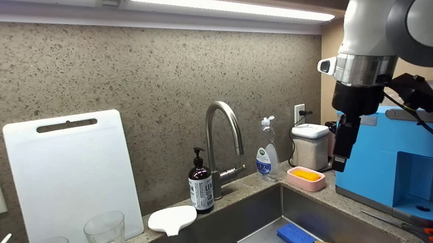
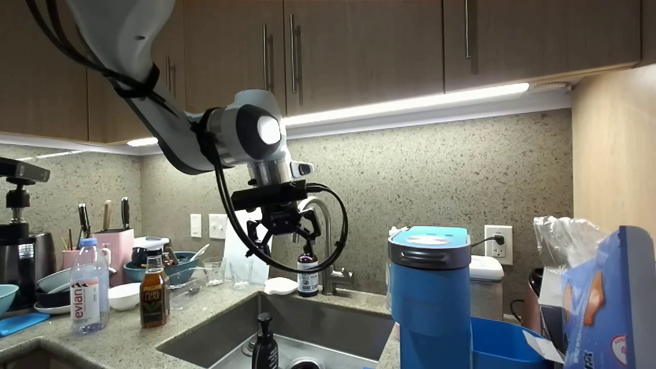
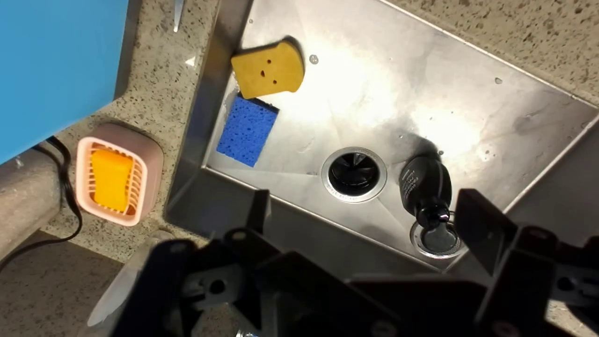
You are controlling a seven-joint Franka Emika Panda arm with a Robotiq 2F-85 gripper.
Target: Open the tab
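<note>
The tab is a silver faucet [image 1: 210, 151] with a high arched spout, upright behind the sink [image 1: 248, 212]; its small side lever [image 1: 229, 174] points towards the clear dish-soap bottle. In an exterior view my arm partly covers the faucet [image 2: 328, 225], while the lever [image 2: 341, 277] shows below the cable. My gripper [image 3: 364, 199] is open above the sink, fingers wide apart with nothing between them. It hangs in the air, apart from the faucet, in front of the blue machine in an exterior view [image 1: 339, 163]. The wrist view does not clearly show the faucet.
A dark pump bottle [image 1: 201, 187] stands close beside the faucet, and a clear dish-soap bottle [image 1: 267, 158] beyond the lever. A pink soap dish [image 1: 307, 184] and a blue machine [image 1: 364, 161] line the counter. Inside the sink are a black bottle [image 3: 423, 182] and two sponges [image 3: 248, 131].
</note>
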